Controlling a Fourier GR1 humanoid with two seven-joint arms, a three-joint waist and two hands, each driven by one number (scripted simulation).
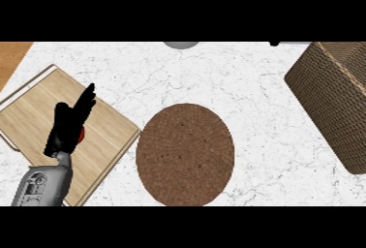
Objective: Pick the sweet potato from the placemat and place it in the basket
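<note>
One hand [69,127] shows, left of the placemat [185,154], fingers straight, holding nothing; sweet potato partly visible behind it, so picking it up precedes the basket [334,99].

Round brown placemat [185,155] lies flat mid-counter, bare; woven brown basket [336,101] sits tilted at the right edge

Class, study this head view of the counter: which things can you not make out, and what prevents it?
- Sweet potato: none visible on the brown placemat.
- Red sweet potato on the wooden board: mostly hidden by the left hand.
- Basket: inside only partly seen, cut by the right edge.
- Right hand: outside the view.
- Grey object: cut by the top edge.
</note>
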